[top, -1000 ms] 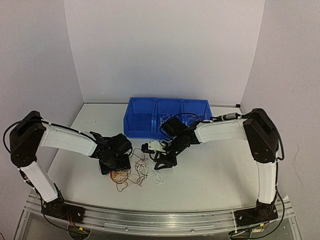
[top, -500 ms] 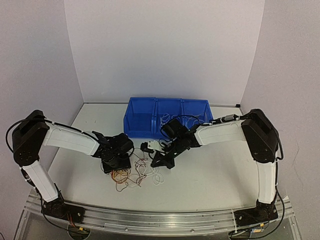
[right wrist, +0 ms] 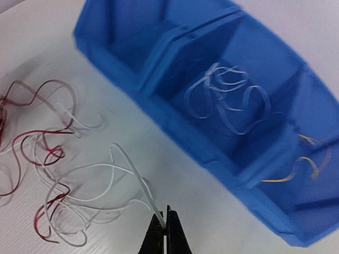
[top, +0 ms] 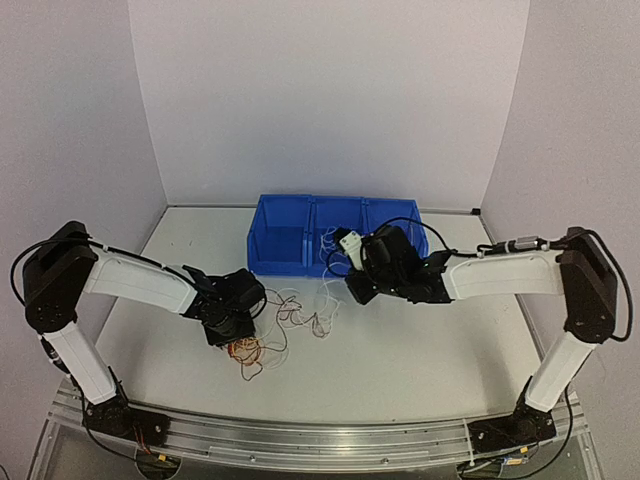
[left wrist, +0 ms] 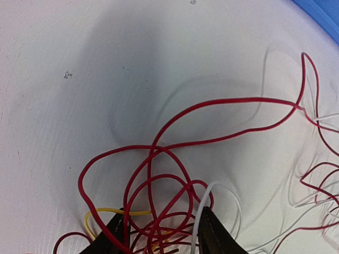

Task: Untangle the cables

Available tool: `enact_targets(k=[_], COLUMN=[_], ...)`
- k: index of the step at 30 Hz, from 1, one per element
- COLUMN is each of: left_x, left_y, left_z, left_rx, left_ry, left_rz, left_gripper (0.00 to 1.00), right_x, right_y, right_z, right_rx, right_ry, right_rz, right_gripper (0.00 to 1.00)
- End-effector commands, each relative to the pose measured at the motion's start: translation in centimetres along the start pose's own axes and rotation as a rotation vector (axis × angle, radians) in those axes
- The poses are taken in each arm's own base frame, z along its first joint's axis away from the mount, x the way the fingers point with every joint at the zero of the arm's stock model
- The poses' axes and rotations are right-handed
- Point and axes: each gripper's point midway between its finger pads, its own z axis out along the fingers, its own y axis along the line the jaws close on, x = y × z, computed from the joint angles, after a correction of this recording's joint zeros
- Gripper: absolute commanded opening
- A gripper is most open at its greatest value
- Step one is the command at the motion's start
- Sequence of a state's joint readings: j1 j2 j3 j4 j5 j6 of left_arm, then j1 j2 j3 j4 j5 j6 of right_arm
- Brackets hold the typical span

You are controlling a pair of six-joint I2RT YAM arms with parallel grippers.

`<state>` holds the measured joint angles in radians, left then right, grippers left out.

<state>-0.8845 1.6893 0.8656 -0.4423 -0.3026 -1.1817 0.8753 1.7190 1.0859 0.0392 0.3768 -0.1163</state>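
Observation:
The cables (top: 262,338) lie as a loose bundle of red, yellow and white wires on the white table. My left gripper (top: 235,330) is down on the bundle's left side. In the left wrist view its jaws (left wrist: 163,230) stand apart, open, with several red loops (left wrist: 159,180) and a white strand between them. My right gripper (top: 352,292) hangs above the table in front of the blue bin (top: 280,260). Seen from the right wrist, it (right wrist: 166,222) is shut on the end of one white cable (right wrist: 139,181), which trails left toward the bundle.
The blue bin (right wrist: 185,137) has three compartments. Its middle one holds white cables (right wrist: 228,100) and its right one yellow cables (right wrist: 302,169). White walls close the table at the back and both sides.
My right gripper has shut on a white cable and swung up and right toward the bin, drawing the cable out. My left gripper's jaws have narrowed around the red loops.

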Motion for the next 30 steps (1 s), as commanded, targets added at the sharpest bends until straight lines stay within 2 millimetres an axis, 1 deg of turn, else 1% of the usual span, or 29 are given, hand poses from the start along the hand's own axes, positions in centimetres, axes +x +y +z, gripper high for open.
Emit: enact_targets(k=[1,3,4,7,9,10,12,15,18,19,25,27,28,30], left_x=[1.9,1.9,1.9,1.8,1.6,1.6,1.4,1.2,1.1,1.1,1.3,1.3,1.3,1.0], left_y=[3.3,3.9,4.2,5.0,5.3,5.5,5.9,6.2,6.5,6.5,6.7,6.4,6.3,5.3], left_z=[1.0,1.0,0.9,0.8,0.7,0.6,0.5,0.4,0.4,0.4,0.5,0.6,0.6,0.5], left_rx=[-0.095,-0.11,-0.117,-0.13,-0.129,-0.132,-0.142,-0.145,-0.15,-0.151,-0.154,-0.141,-0.138,-0.104], left_ry=[0.065,0.064,0.063,0.058,0.053,0.052,0.045,0.039,0.037,0.036,0.041,0.045,0.047,0.045], left_rz=[-0.039,-0.045,-0.049,-0.06,-0.066,-0.068,-0.075,-0.084,-0.088,-0.088,-0.095,-0.092,-0.091,-0.073], left_gripper=[0.25,0.16,0.14,0.11,0.08,0.08,0.05,0.04,0.01,0.01,0.02,0.03,0.05,0.11], right_x=[-3.2,-3.2,-3.3,-2.7,-2.4,-2.3,-2.2,-2.1,-2.5,-2.7,-4.0,-4.5,-4.5,-5.2], right_y=[-11.3,-14.7,-16.3,-22.1,-25.2,-26.9,-29.6,-32.8,-35.1,-35.7,-38.8,-38.9,-38.6,-37.6], right_z=[-7.2,-9.8,-11.2,-15.1,-17.5,-19.1,-21.9,-25.5,-28.0,-28.5,-30.4,-30.0,-29.4,-28.7], right_rx=[0.539,0.658,0.706,0.839,0.929,0.983,1.068,1.148,1.21,1.223,1.264,1.224,1.18,1.068], right_ry=[-0.142,-0.145,-0.152,-0.159,-0.143,-0.133,-0.119,-0.141,-0.143,-0.14,-0.128,-0.141,-0.131,-0.17], right_rz=[0.154,0.159,0.17,0.224,0.226,0.224,0.224,0.266,0.279,0.274,0.248,0.248,0.252,0.274], right_gripper=[0.0,0.0,0.0,0.0,0.0,0.0,0.0,0.0,0.0,0.0,0.0,0.0,0.0,0.0])
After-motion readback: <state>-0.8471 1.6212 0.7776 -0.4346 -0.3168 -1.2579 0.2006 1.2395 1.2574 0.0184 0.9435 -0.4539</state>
